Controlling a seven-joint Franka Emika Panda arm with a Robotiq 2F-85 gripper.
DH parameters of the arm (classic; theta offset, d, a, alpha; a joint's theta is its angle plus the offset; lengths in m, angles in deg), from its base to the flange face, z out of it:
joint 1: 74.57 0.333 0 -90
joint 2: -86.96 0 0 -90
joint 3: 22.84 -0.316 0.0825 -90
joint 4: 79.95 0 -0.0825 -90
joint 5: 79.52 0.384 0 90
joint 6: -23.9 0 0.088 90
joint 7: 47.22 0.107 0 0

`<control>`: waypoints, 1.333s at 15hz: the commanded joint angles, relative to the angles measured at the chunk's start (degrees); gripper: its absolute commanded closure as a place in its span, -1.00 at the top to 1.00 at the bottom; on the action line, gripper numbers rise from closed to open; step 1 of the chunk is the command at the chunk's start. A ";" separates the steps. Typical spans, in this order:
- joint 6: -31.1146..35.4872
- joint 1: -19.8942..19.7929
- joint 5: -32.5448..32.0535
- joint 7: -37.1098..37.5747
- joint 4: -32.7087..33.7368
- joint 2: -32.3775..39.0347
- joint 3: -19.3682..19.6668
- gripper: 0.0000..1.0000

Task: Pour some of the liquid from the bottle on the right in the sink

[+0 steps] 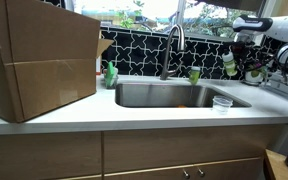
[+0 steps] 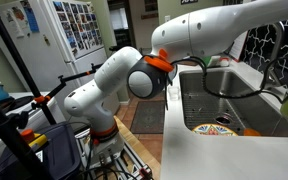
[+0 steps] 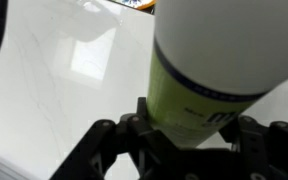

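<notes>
My gripper (image 3: 184,128) is shut on the bottle (image 3: 209,55), a slim pale-green bottle with a whitish top that fills the wrist view. In an exterior view the bottle (image 1: 229,64) hangs in the air at the right of the sink (image 1: 174,96), above the counter, with the gripper (image 1: 246,32) above and beside it. The stainless-steel sink also shows in an exterior view (image 2: 206,100), below the arm. The curved faucet (image 1: 170,45) stands behind the basin.
A large cardboard box (image 1: 39,60) stands on the counter left of the sink. A brighter green soap bottle (image 1: 111,74) and a short green cup (image 1: 195,74) stand behind the sink. A clear plastic cup (image 1: 222,103) sits at its right front. A patterned plate (image 2: 212,127) lies in the basin.
</notes>
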 commanded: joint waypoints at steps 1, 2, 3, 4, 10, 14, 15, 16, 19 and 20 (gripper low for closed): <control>-0.28 4.75 -7.38 -4.68 -0.97 -2.94 3.29 -0.19; -0.28 6.17 -9.37 -5.93 -0.93 -3.41 4.16 -0.19; 0.26 7.52 -11.31 -7.08 -0.78 -3.64 5.12 -0.19; 0.42 8.85 -13.27 -8.42 -0.68 -3.96 6.13 -0.19; 5.67 14.88 -22.93 -17.23 0.30 -4.93 11.48 -0.19; 9.77 15.37 -22.80 -18.53 -0.37 -5.30 11.98 0.31; 10.42 15.36 -22.95 -19.20 -0.36 -5.37 12.18 0.31; 10.63 15.34 -23.01 -19.53 -0.36 -5.41 12.31 0.31; 10.72 15.33 -23.05 -19.77 -0.36 -5.41 12.42 0.31; 10.73 15.33 -23.05 -19.81 -0.36 -5.41 12.43 0.31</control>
